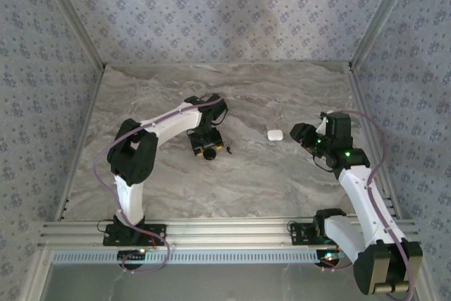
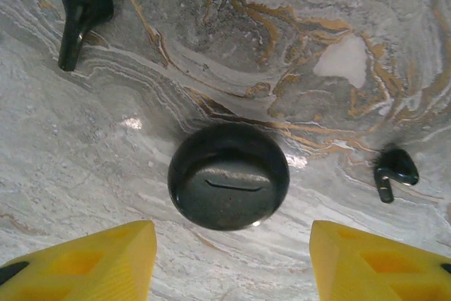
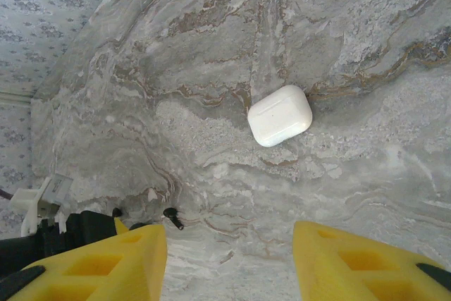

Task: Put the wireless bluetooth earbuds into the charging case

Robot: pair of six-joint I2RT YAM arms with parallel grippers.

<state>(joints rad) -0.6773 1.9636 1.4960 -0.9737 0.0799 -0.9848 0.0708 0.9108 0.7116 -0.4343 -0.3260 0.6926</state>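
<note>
1. The left pincer [image 2: 232,244] hangs low over the grey marbled bench [image 1: 169,188]. Its two yellow fingers [image 2: 84,262] stand wide apart with nothing between them.
2. In the left wrist view a black stemmed earbud [image 2: 81,8] lies on the bench at the upper left, stem pointing down the picture. It is well apart from the fingers.
3. A black glossy round case [image 2: 228,177] sits on the bench just ahead of the gap between those fingers. Its lid is shut and it touches neither finger.
4. A second black earbud [image 2: 393,170] lies to the right of the round case, near it but apart, ahead of the right-hand finger.
5. A white rounded plastic case [image 1: 275,134], closed, lies flat on the bench between the two arms. From above it is just beside the right pincer [image 1: 303,134] and well apart from the left pincer [image 1: 206,149].
6. In the right wrist view the right pincer [image 3: 230,244] is also wide and empty. The white rounded plastic case [image 3: 280,115] lies ahead of it, slightly right of the gap and tilted on a diagonal.
</note>
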